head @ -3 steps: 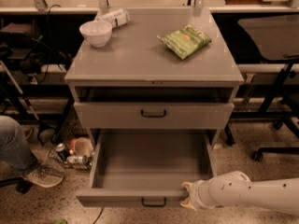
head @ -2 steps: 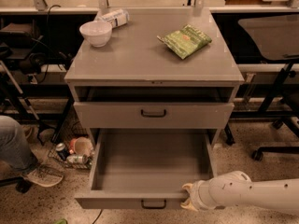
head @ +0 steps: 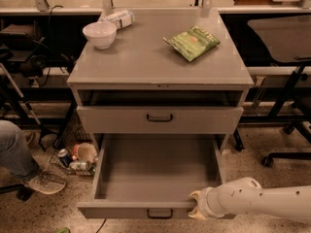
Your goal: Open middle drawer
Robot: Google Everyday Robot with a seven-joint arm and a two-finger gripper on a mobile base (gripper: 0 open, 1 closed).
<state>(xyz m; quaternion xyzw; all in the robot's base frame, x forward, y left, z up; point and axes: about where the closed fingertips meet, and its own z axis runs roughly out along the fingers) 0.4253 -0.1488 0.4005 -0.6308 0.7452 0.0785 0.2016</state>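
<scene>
The middle drawer (head: 155,171) is pulled far out of the grey cabinet (head: 146,57). Its plain grey interior is bare, and its small dark handle (head: 159,213) sits on the front panel at the bottom of the view. My gripper (head: 194,208) is at the right end of that front panel's top edge, to the right of the handle. My white arm (head: 262,203) reaches in from the lower right. Above the open drawer, another grey drawer (head: 121,120) with a dark handle is closed, with a dark slot above it.
On the cabinet top are a white bowl (head: 99,34), a green chip bag (head: 193,41) and a lying can (head: 118,18). A person's leg and shoe (head: 29,171) and floor litter (head: 77,158) are at the left. Chair bases (head: 291,149) stand at the right.
</scene>
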